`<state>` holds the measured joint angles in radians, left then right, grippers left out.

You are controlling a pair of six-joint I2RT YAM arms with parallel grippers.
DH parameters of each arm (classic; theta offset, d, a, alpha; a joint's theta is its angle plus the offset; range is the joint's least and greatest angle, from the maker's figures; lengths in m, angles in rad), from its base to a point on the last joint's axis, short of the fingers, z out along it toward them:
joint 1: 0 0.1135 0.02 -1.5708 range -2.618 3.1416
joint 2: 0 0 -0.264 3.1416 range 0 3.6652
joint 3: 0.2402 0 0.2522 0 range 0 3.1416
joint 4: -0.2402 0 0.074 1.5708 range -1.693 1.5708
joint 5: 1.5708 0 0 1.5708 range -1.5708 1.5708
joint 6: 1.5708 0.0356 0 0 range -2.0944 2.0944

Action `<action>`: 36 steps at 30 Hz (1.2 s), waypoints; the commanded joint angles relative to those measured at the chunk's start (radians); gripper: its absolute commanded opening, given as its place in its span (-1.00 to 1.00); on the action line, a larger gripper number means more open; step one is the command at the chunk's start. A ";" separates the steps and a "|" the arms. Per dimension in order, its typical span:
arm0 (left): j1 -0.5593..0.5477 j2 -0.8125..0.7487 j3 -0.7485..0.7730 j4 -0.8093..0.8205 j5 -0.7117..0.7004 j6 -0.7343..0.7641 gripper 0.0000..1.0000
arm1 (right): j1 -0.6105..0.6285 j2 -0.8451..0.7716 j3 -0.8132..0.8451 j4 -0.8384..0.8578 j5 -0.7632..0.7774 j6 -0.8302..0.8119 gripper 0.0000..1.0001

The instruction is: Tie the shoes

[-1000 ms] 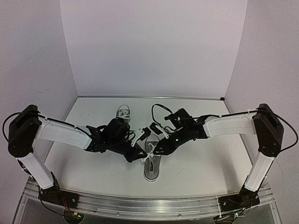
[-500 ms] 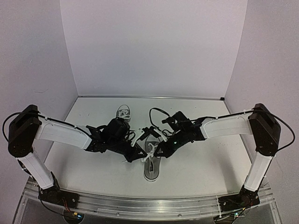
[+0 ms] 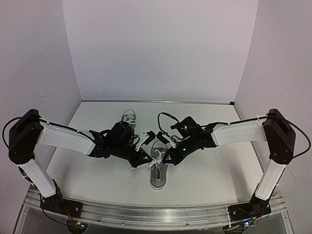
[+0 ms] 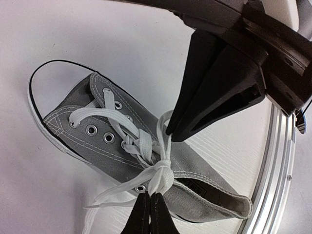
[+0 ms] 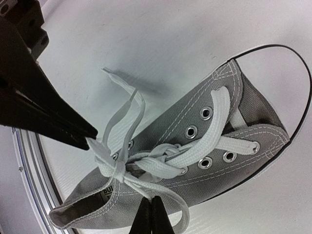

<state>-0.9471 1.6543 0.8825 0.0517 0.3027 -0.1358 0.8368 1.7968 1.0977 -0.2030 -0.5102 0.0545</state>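
One grey shoe (image 3: 158, 174) lies at the table's middle front, toe toward the back wall. It fills both wrist views (image 4: 97, 136) (image 5: 219, 131). Its white laces meet in a half-made knot (image 4: 164, 163) (image 5: 116, 168) near the ankle opening. My left gripper (image 3: 145, 162) (image 4: 149, 196) is shut on the lace loop just left of the knot. From the other side, my right gripper (image 3: 165, 160) (image 5: 151, 201) is shut on a lace strand, its tips almost facing the left gripper's. The second shoe (image 3: 128, 117) stands apart at the back.
An aluminium rail (image 3: 156, 214) (image 4: 273, 170) runs along the table's near edge, close to the shoe's heel. White walls enclose the table at the back and sides. Each gripper's black fingers loom in the other wrist view, close over the laces.
The right gripper has closed onto the lace strand and shifted slightly left toward the knot. The left arm and the shoe have barely moved.
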 commanded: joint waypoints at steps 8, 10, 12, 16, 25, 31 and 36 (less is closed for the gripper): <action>0.012 -0.042 0.018 0.006 -0.016 -0.011 -1.00 | 0.004 -0.050 -0.018 -0.003 0.035 0.008 -1.00; 0.011 -0.040 0.020 0.006 -0.014 -0.011 -1.00 | 0.005 -0.047 -0.016 -0.004 0.022 0.007 -1.00; 0.011 -0.037 0.023 0.006 -0.006 -0.008 -1.00 | 0.005 -0.046 -0.013 -0.004 -0.001 0.004 -0.97; 0.011 -0.037 0.026 0.011 0.004 -0.007 -0.99 | 0.005 -0.063 -0.002 -0.003 -0.019 0.002 -0.55; 0.014 -0.034 0.038 0.014 -0.015 -0.007 -0.81 | 0.003 -0.070 0.042 -0.001 -0.024 0.005 -0.39; 0.023 -0.054 0.025 0.003 -0.015 -0.008 -0.59 | 0.003 -0.047 0.092 0.003 -0.041 -0.004 -0.38; 0.038 -0.123 -0.061 0.057 0.011 -0.048 -0.30 | 0.004 -0.019 0.125 0.001 -0.059 -0.019 -0.32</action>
<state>-0.9248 1.6319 0.8709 0.0586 0.2933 -0.1536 0.8368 1.7548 1.1697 -0.2036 -0.5435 0.0543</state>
